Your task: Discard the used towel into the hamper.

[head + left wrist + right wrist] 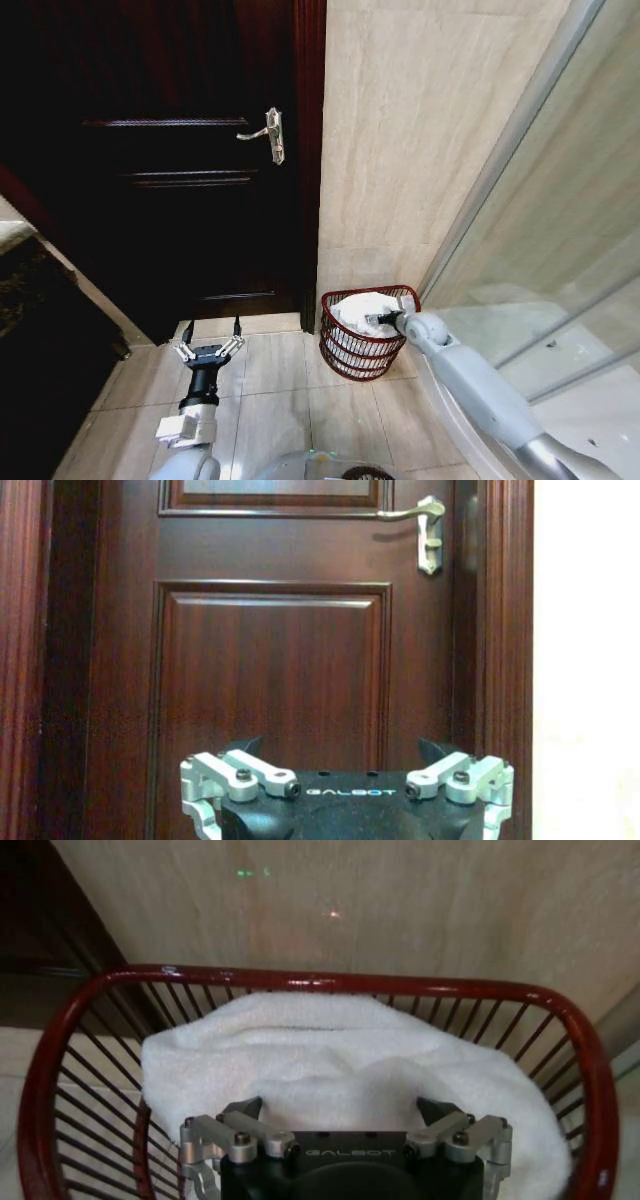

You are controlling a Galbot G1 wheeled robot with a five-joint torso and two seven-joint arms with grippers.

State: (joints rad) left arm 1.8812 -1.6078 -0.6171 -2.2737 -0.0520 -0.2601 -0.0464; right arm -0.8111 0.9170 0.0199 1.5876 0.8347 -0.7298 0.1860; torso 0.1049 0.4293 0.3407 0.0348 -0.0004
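The small round dark red wire hamper stood on the pale tiled floor against the beige tiled wall, at about 5 o'clock from the centre of the head view. The crumpled white towel lay inside it, rising to the rim.

The right gripper hung over the hamper opening, just above the towel. In the right wrist view its fingers were spread apart, with the white towel between and under them and nothing pinched; the red wire rim curved around it.

The left gripper was low at 7 o'clock, well apart from the hamper, pointing at the dark brown wooden door. Its fingers were spread and empty. The silver door handle was at about 11 o'clock.
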